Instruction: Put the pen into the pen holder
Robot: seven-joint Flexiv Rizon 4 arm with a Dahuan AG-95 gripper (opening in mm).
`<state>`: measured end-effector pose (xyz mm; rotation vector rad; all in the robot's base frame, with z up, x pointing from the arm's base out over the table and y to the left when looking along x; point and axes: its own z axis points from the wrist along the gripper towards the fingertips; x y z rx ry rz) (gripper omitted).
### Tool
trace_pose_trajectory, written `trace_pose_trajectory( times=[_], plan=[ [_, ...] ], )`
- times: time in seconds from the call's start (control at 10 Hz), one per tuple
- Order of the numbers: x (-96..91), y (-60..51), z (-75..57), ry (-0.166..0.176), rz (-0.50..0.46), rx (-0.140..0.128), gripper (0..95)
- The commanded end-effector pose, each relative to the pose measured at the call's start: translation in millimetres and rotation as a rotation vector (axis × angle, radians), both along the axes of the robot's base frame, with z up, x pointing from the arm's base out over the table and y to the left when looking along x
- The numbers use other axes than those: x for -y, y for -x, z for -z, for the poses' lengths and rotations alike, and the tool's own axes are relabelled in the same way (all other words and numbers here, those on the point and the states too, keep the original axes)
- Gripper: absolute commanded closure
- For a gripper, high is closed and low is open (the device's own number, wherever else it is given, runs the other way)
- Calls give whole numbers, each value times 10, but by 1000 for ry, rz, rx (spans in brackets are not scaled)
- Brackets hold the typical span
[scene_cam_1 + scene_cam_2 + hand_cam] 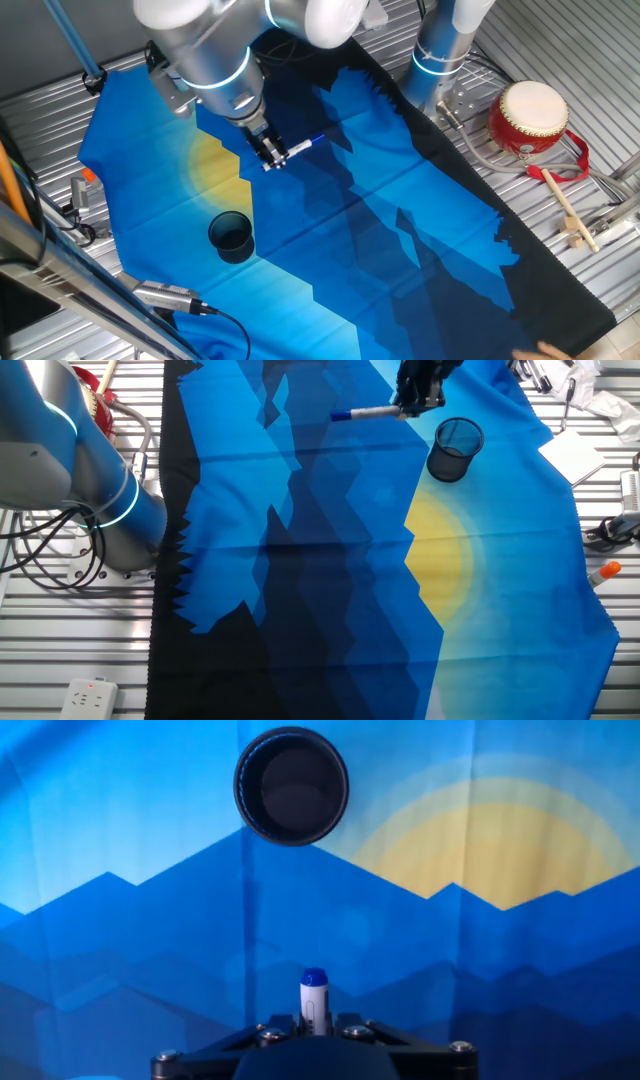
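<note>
My gripper [270, 155] is shut on the pen [299, 148], a slim white marker with a blue tip, and holds it level above the blue cloth. In the other fixed view the gripper [412, 405] holds the pen [365, 413] just left of the pen holder [455, 448]. The pen holder [231, 237], a dark cylindrical cup, stands upright on the cloth, nearer the front than the gripper. In the hand view the pen [314, 1000] sticks out between the jaws and the pen holder [291, 786] lies ahead, slightly left, its mouth open.
A red-and-cream drum [529, 118] and a wooden drumstick [567, 212] lie right of the cloth. The arm's base [440, 55] stands at the back. Cables and a metal tool [165, 297] lie at the front left. A power strip [88, 697] sits by the cloth's edge.
</note>
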<state>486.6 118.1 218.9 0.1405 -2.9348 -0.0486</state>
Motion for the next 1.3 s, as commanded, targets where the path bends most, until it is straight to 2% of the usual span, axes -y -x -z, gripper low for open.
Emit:
trace_pose_trajectory(
  times=[0.1, 0.2, 0.3, 0.4, 0.7, 0.9, 1.1, 1.3],
  plan=[
    [29, -46, 22, 9, 69, -14, 950],
    [116, -67, 30, 29, 128, -9, 950],
    [204, -65, 32, 32, 135, -10, 950],
    [392, -25, 39, 30, 140, -8, 950],
    [794, 79, 109, 23, 122, -17, 950],
    [873, 104, 141, 22, 126, -16, 950],
    [850, 39, 153, 9, 138, -17, 950],
    [724, -67, 108, 5, 166, -23, 950]
  ],
)
